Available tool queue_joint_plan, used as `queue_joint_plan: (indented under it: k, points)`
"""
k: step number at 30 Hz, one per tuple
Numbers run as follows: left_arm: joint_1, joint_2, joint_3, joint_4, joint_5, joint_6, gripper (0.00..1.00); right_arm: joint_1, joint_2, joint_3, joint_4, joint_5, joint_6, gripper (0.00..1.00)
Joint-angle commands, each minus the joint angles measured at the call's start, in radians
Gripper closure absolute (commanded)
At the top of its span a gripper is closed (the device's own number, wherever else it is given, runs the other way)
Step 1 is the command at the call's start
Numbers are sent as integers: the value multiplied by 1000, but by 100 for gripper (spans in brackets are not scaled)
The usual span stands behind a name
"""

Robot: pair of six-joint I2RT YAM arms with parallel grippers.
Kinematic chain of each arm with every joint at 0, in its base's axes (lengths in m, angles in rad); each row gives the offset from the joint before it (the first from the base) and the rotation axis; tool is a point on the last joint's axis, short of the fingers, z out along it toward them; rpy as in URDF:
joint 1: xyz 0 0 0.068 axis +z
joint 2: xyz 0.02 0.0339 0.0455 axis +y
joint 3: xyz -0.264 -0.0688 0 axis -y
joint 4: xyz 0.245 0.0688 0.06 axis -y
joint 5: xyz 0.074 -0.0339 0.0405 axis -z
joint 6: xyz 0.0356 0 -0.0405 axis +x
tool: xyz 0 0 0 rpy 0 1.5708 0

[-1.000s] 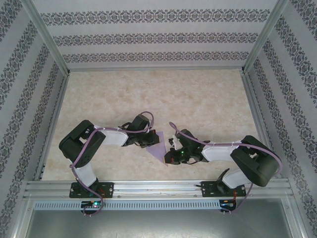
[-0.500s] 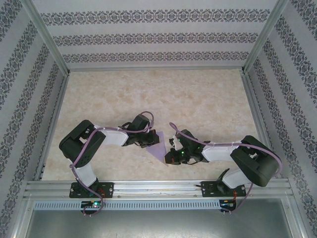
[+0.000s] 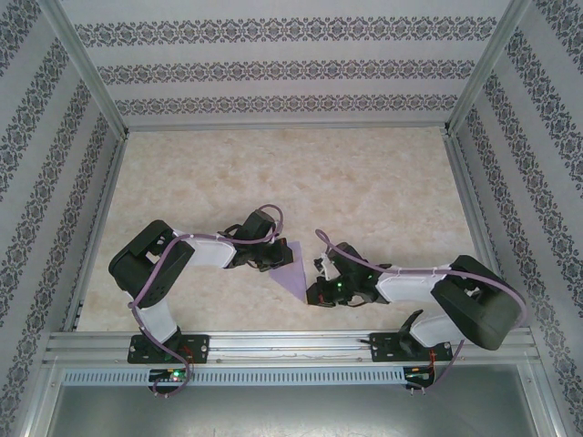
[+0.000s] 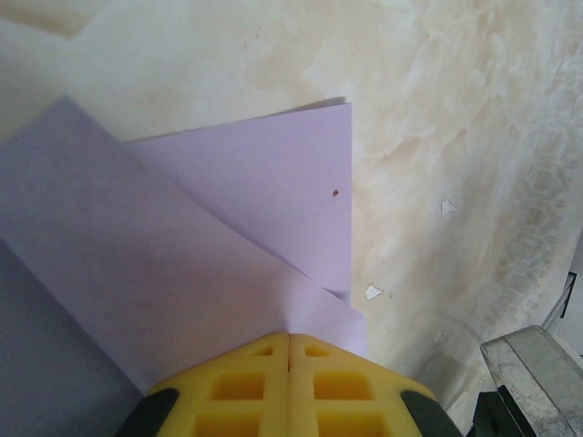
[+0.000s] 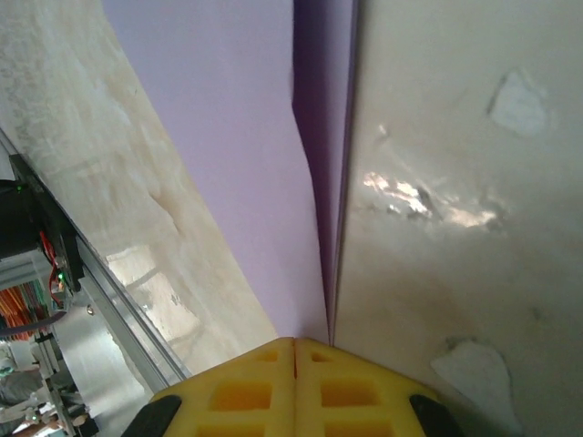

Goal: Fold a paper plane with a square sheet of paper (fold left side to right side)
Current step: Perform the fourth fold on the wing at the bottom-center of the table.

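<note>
Lavender-purple folded paper sheet [image 3: 293,271] | near edge of desk [image 3: 273,173], middle | tip toward that edge | left pincer [image 4: 290,344] pressed together on wide end | right pincer [image 5: 294,346] pressed together at tip

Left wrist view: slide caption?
Left hand, shut, pinches the folded purple paper over the marbled table.

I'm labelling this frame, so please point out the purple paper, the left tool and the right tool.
purple paper [image 3: 291,271], top external view, middle of the folded triangle.
left tool [image 4: 290,344], left wrist view, seam between its shut yellow fingertips.
right tool [image 5: 294,348], right wrist view, seam between its shut yellow fingertips.
</note>
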Motion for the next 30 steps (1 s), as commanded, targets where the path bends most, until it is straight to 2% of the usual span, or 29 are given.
queue_joint_plan:
  k: [1,7,11,14,20,30]
  points:
    - [-10,42,-20,-114,-68,-3,97,20,-26,-38,-115,-11,14,100]
    - [-10,40,-17,-115,-62,3,97,16,-146,-27,-167,-58,20,100]
    - [-10,38,-16,-112,-58,5,97,-16,-254,-11,-173,-84,34,100]
    - [-10,40,-11,-112,-55,6,97,-41,-278,1,-149,-71,35,100]
    - [-10,43,-7,-108,-53,5,97,-49,-156,119,-105,17,-11,100]
    - [-12,57,-1,-100,-52,2,97,-51,59,204,-62,73,-48,100]
